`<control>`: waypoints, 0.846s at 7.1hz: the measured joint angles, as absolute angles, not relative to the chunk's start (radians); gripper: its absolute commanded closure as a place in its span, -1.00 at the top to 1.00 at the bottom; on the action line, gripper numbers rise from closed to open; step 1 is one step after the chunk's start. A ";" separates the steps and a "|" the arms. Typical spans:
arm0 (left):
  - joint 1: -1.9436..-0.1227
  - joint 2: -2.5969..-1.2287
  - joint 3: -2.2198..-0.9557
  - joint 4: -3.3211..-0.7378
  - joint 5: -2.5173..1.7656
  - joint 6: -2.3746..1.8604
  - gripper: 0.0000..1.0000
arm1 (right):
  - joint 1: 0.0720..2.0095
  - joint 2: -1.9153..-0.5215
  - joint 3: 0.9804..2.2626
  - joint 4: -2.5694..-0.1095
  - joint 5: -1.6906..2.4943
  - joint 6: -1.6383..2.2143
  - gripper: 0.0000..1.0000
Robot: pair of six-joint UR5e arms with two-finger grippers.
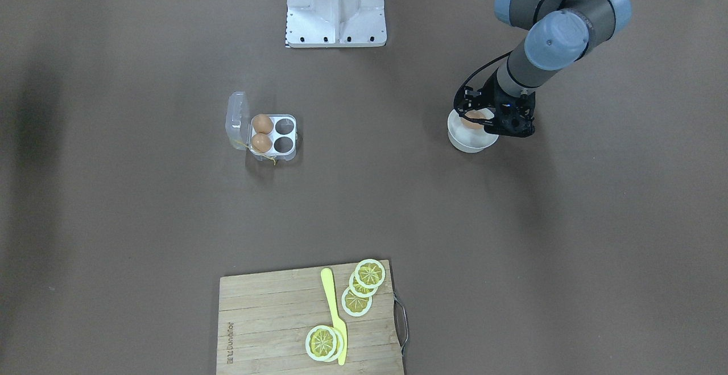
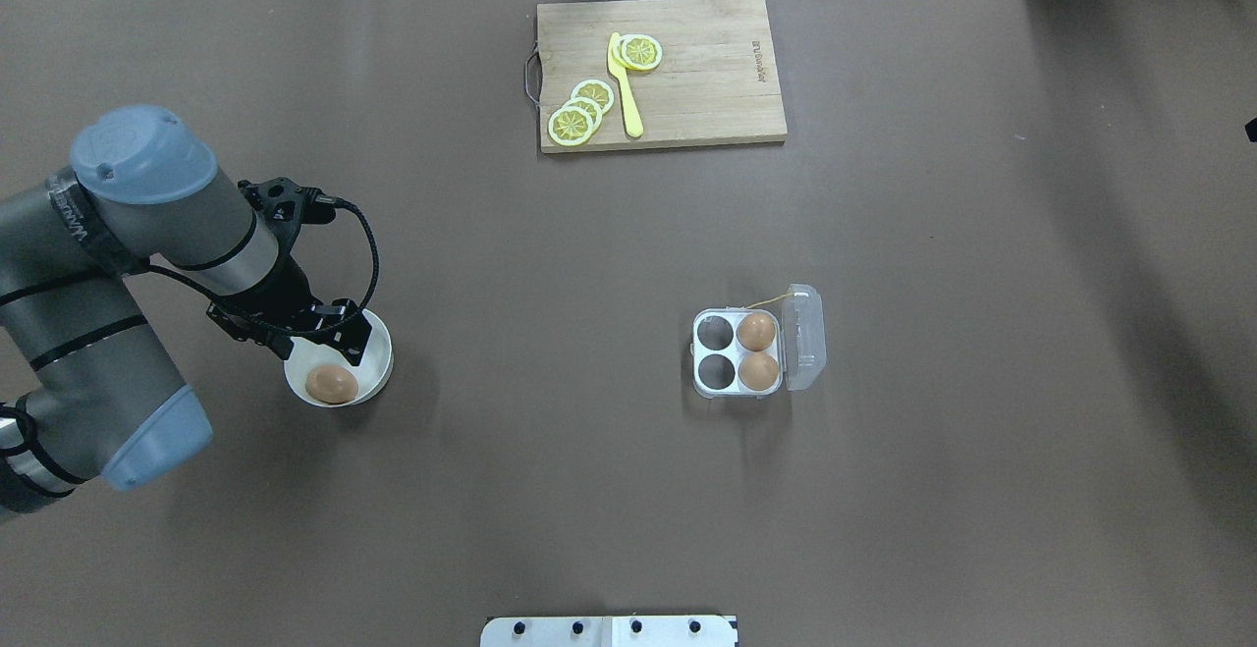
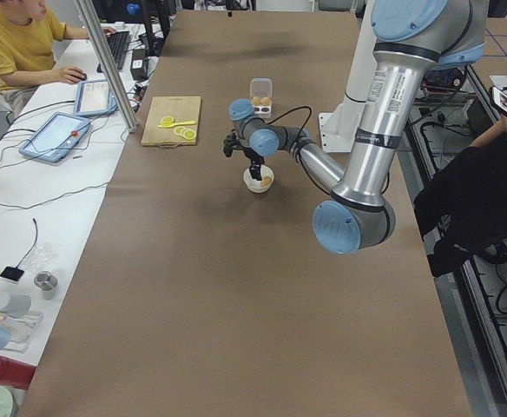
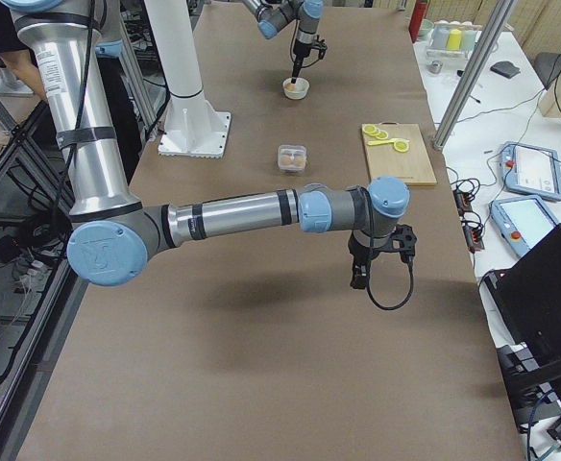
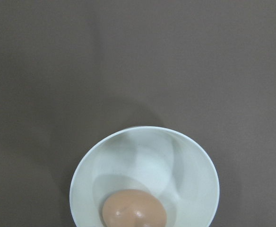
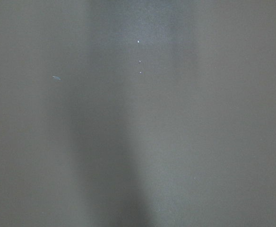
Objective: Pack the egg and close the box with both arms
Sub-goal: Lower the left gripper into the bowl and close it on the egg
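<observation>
One egg (image 2: 331, 384) lies in a round white bowl (image 2: 378, 377) on my left side; it also shows in the left wrist view (image 5: 134, 211). My left gripper (image 2: 312, 331) hovers over the bowl's far rim, open, holding nothing. The clear box (image 2: 737, 353) sits mid-table with its lid (image 2: 807, 337) swung open. Two eggs (image 2: 756, 331) (image 2: 758, 370) fill the cells beside the lid; the other two cells are empty. My right gripper (image 4: 361, 279) shows only in the exterior right view, above bare table away from the box (image 4: 291, 157). I cannot tell whether it is open or shut.
A wooden cutting board (image 2: 717, 87) with lemon slices (image 2: 573, 123) and a yellow knife (image 2: 625, 87) lies at the far edge. The white base block (image 1: 335, 11) stands at my side of the table. People sit beside the table ends.
</observation>
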State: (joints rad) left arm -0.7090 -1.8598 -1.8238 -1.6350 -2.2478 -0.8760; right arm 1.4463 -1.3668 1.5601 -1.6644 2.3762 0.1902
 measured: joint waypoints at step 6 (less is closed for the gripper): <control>-0.688 -1.865 -1.776 -1.683 -2.216 -0.867 0.72 | 1.446 -1.366 1.560 -1.664 2.376 0.190 1.00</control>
